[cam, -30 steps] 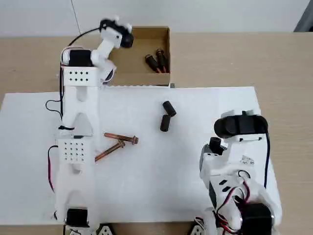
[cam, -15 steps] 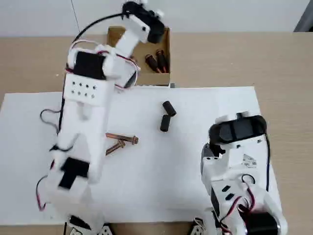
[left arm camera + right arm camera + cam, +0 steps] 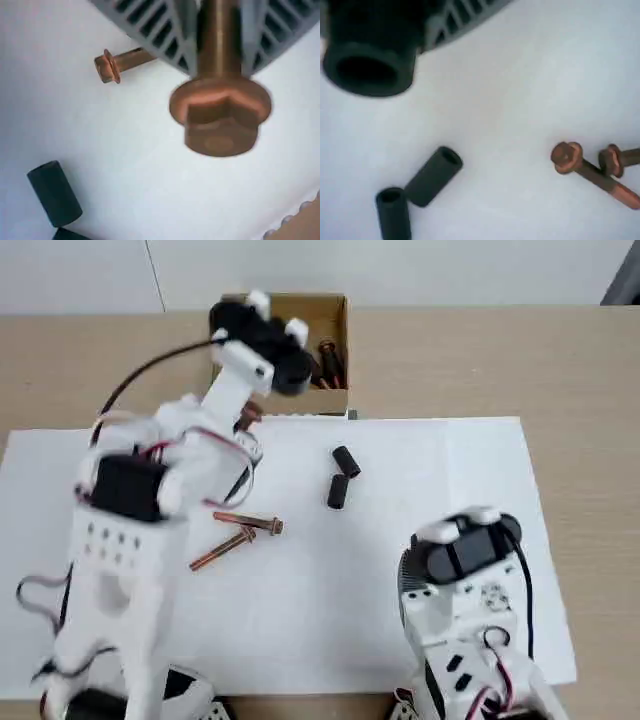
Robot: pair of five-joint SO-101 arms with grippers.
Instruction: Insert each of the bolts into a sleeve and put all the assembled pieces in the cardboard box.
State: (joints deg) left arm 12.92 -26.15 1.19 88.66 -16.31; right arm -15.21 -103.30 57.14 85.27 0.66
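My left gripper (image 3: 220, 35) is shut on a copper bolt (image 3: 220, 117), head outward, above the white sheet. From above, that bolt (image 3: 248, 417) shows under the left arm near the cardboard box (image 3: 300, 402). My right gripper (image 3: 370, 30) is shut on a black sleeve (image 3: 370, 62), open end outward. Two loose sleeves (image 3: 346, 460) (image 3: 337, 491) lie mid-sheet. Two loose bolts (image 3: 248, 522) (image 3: 222, 549) lie crossed to their left. The right wrist view shows the same sleeves (image 3: 434, 175) (image 3: 394, 212) and bolts (image 3: 592, 175) (image 3: 620, 159).
Assembled pieces (image 3: 325, 360) lie in the box's right part. The white sheet (image 3: 450, 470) covers the wooden table. The right arm (image 3: 465, 550) stands at the sheet's front right. Another bolt (image 3: 117, 62) and a sleeve (image 3: 54, 192) show below my left gripper.
The left arm has swung from over the box back toward the sheet's far edge, and its body has tilted left. The right arm has shifted slightly forward and left.
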